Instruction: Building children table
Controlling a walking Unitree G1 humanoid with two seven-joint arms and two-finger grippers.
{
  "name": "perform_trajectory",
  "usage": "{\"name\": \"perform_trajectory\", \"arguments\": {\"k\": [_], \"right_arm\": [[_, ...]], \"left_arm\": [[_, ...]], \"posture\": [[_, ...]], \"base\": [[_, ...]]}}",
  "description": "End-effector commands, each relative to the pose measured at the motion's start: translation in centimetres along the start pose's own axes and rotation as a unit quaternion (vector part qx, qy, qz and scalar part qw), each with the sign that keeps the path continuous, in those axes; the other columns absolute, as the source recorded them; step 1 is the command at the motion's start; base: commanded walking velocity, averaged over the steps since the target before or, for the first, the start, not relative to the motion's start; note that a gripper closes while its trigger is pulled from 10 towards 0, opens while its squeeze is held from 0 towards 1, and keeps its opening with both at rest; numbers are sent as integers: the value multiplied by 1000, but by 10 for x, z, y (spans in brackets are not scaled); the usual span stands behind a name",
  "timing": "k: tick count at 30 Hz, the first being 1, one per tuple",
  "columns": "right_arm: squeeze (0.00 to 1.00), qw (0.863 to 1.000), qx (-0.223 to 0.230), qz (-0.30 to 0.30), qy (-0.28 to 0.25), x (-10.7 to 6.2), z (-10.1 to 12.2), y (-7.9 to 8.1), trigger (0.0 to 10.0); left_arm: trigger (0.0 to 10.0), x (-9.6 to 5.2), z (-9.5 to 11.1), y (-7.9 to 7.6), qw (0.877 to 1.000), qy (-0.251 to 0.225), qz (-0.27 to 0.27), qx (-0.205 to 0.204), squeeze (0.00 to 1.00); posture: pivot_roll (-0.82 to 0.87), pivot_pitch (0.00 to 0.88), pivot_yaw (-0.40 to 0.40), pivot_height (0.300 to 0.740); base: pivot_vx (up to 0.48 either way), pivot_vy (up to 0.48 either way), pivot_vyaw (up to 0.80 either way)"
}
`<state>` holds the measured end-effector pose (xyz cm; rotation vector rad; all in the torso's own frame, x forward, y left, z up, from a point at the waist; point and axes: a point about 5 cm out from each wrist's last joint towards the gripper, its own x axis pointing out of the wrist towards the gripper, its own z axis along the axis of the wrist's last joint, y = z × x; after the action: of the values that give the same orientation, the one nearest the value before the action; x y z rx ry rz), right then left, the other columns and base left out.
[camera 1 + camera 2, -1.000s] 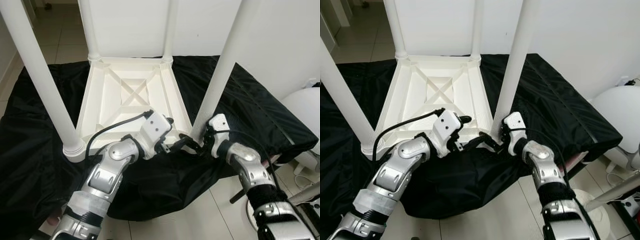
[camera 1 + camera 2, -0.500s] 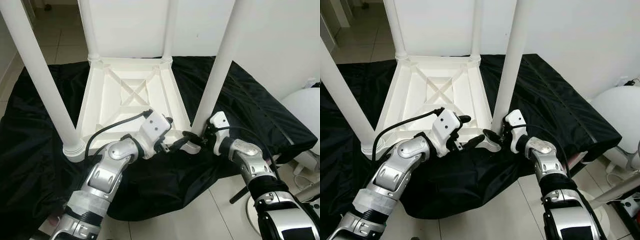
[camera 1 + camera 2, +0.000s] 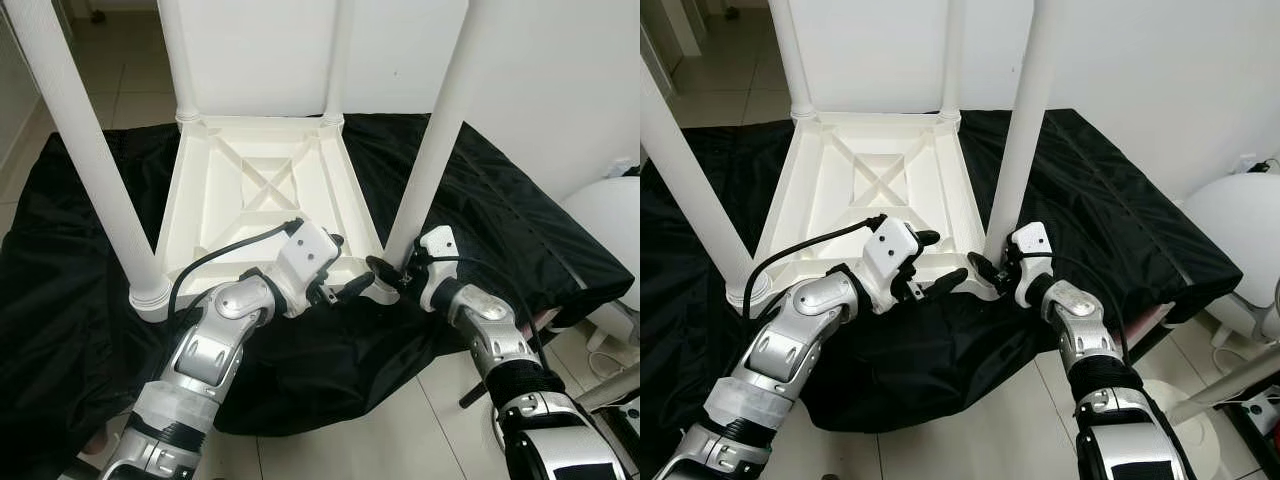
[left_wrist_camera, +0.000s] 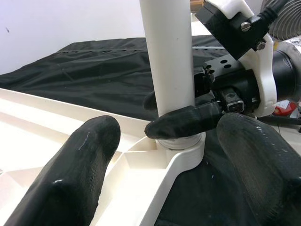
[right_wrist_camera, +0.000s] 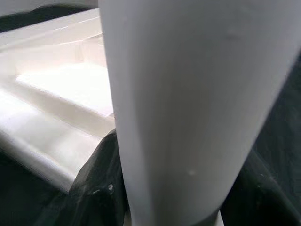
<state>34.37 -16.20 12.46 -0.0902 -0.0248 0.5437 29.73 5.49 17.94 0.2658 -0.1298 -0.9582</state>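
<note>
So the table (image 3: 262,195) is lying upside down on a black sheet (image 3: 520,220) over a raised platform, all four legs sticking up. The step in hand looks like seating the near right leg (image 3: 430,160) into its corner socket (image 4: 181,153).

The right gripper (image 4: 181,113) is wrapped around that leg just above the socket, fingers closed on it from both sides. You can see one black finger (image 4: 188,120) lying across the front of the leg in the left wrist view. The left gripper (image 3: 350,288) sits at the table's near edge just beside that corner, fingers spread apart and holding nothing.

To do this well, I'd say keep the leg straight up and down in line with the socket and twist or push evenly. Any lean and it probably binds or cross-threads. The left gripper could press on the table frame to stop it sliding on that slick sheet. A low grip gives control but not much leverage, so go slow.

The table itself is plain white plastic, with ribs and an X brace (image 3: 262,185) on the underside and a round collar at each corner. The legs are smooth white tubes. Looks light, so it'll shift easily if pushed sideways.
</note>
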Motion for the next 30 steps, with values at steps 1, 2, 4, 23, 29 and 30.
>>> {"name": "perform_trajectory", "arguments": {"k": [1, 2, 4, 23, 29, 30], "right_arm": [[0, 999, 9, -47, -8, -2, 1, 0, 10000], [0, 997, 21, -75, -20, -1, 3, 6, 10000], [0, 993, 36, -106, -31, 0, 4, 11, 10000], [0, 952, 98, -287, -35, 10, 10, 51, 10000], [514, 951, 95, -292, -38, 9, 12, 49, 10000], [514, 951, 95, -292, -38, 9, 12, 49, 10000]], "left_arm": [[10000, 0, 1, 1, 1000, 2, 14, 2, 0], [10000, 0, 1, 0, 1000, 3, 13, 1, 0], [10000, 0, 1, 0, 1000, 3, 12, 1, 0], [10000, 2, 1, -3, 1000, 2, 6, -3, 0], [10000, 2, 2, -2, 1000, 1, 10, -2, 0], [10000, 2, 2, -2, 1000, 1, 10, -2, 0]], "posture": [[-9, 20, -34, 740], [-10, 20, -33, 740], [-12, 22, -34, 740], [-15, 25, -33, 740], [-11, 24, -40, 740], [-11, 24, -40, 740]], "base": [[0, 0, 0], [0, 0, 0], [0, 0, 0], [0, 0, 0], [0, 0, 0], [0, 0, 0]]}}
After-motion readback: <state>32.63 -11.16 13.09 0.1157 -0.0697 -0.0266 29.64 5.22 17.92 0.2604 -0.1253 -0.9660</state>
